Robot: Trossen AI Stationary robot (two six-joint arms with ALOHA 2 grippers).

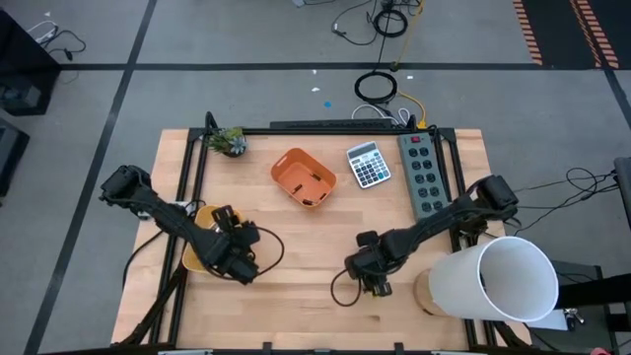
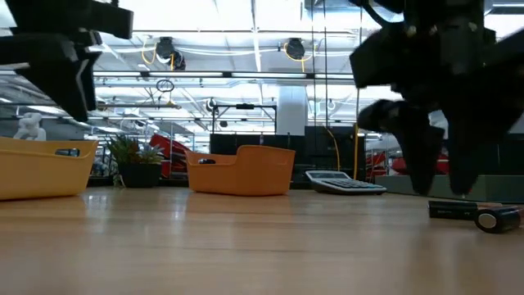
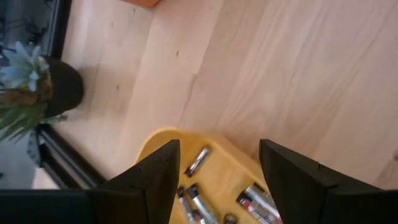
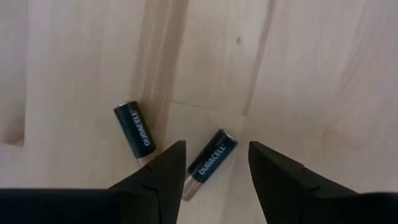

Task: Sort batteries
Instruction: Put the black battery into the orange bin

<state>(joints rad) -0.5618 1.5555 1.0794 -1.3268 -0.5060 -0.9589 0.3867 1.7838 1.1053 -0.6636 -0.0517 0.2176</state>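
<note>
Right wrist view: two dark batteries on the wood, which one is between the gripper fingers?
The tilted battery, lying in the gap of the open right gripper with its pale end toward it. The other battery lies clear, outside one finger.

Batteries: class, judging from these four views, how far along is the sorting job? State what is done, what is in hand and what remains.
Done: several silvery batteries already lie in the yellow tray, below the open left gripper. In hand: nothing is gripped; the open right gripper hovers over one dark battery on the table. Left: that battery and a second dark battery beside it. The orange bin holds something, unclear what.
</note>
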